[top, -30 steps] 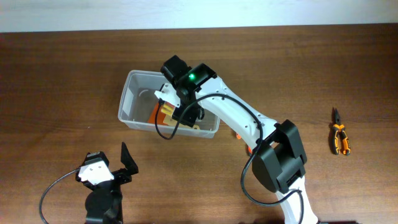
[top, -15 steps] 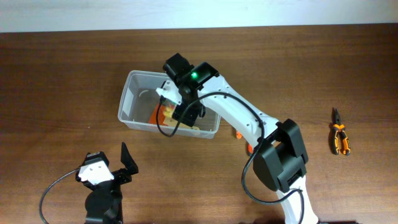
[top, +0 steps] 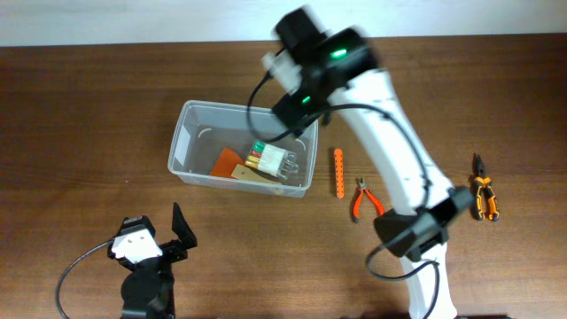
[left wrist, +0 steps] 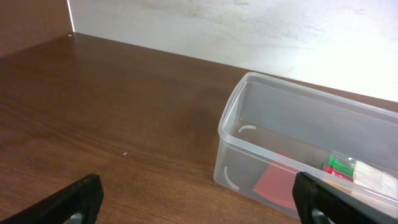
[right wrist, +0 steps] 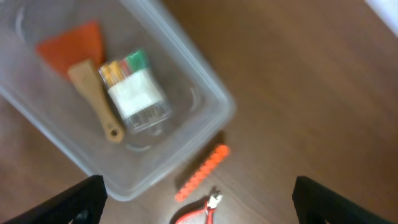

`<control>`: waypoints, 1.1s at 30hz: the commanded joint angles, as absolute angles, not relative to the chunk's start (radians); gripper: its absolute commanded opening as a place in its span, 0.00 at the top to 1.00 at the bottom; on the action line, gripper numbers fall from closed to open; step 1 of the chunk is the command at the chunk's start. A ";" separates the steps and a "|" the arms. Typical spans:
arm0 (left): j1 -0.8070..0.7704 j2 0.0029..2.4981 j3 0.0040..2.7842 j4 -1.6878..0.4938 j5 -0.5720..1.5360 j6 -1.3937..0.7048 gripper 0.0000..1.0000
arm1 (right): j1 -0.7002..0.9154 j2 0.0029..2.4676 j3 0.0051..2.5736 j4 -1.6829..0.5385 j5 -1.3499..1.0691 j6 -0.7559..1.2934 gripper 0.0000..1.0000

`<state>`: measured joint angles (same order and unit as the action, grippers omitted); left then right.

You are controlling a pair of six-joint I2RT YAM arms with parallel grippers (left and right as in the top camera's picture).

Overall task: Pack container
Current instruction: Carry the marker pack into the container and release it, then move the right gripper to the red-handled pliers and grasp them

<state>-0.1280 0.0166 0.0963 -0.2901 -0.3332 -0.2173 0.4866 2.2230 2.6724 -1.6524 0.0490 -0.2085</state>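
The overhead view looks straight down on the table [top: 80, 106], taking in the whole container [top: 199, 133]. The left wrist view sits low, facing one container corner from near. The blurred right wrist view looks down into it.

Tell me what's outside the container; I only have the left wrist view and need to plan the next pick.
Observer: Three tools lie on the table right of the container: an orange strip, red pliers and orange-black pliers.
Operator: Which is nearest the container?
Observer: The orange strip, just off its right end.
Operator: Is the right gripper holding anything?
Observer: No. The right gripper is open and empty, above the container's far right corner.
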 commanded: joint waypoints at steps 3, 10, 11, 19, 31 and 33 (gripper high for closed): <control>-0.131 0.012 0.093 -0.292 -0.337 -0.208 0.01 | 0.347 2.087 2.833 -1.699 0.057 -0.114 0.02; -0.131 0.012 0.093 -0.292 -0.337 -0.208 0.01 | 0.205 1.893 2.681 -1.699 0.058 -0.088 0.00; -0.131 0.012 0.093 -0.292 -0.337 -0.208 0.01 | 0.175 1.860 2.594 -1.699 0.057 -0.086 0.00; -0.131 0.012 0.093 -0.292 -0.337 -0.208 0.01 | 0.097 1.704 1.861 -1.459 0.025 -0.068 0.01; -0.131 0.012 0.093 -0.292 -0.337 -0.208 0.01 | 0.102 1.678 1.262 -1.056 -0.031 -0.070 0.00; -0.131 0.012 0.093 -0.292 -0.337 -0.208 0.01 | 0.102 1.678 1.227 -1.045 -0.031 -0.070 0.09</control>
<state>-0.1280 0.0166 0.0963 -0.2901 -0.3336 -0.2173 0.0998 1.7042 1.2793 -1.0611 -0.0044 -0.0788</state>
